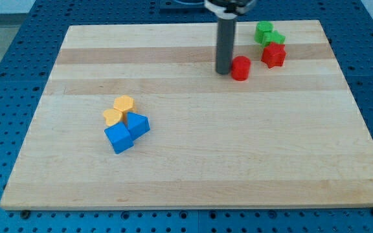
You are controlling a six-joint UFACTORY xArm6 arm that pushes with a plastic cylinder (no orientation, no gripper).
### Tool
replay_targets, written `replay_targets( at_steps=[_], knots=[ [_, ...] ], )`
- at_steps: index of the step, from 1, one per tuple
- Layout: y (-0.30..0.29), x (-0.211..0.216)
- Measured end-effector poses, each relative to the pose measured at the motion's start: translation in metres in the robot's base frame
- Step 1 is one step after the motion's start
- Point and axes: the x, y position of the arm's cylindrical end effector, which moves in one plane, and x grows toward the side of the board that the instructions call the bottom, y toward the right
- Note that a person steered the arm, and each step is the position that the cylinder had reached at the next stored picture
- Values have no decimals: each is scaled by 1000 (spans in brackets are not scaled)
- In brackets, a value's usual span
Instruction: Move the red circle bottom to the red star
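Note:
The red circle [241, 68] sits on the wooden board near the view's top, right of centre. The red star [273, 55] lies up and to the right of it, a small gap apart. My tip [223, 70] is at the lower end of the dark rod, just left of the red circle, touching or nearly touching its left side.
Two green blocks [267, 33] sit together just above the red star, touching it. Two yellow blocks [119, 110] and two blue blocks [127, 131] cluster at the view's left of centre. The wooden board [199, 162] lies on a blue perforated table.

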Motion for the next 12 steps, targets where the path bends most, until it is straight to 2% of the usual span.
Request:
replay_targets(
  at_steps=[1, 3, 5, 9, 12],
  knots=[
    [25, 0],
    [39, 10],
    [39, 12],
    [41, 48],
    [63, 39]
  ],
)
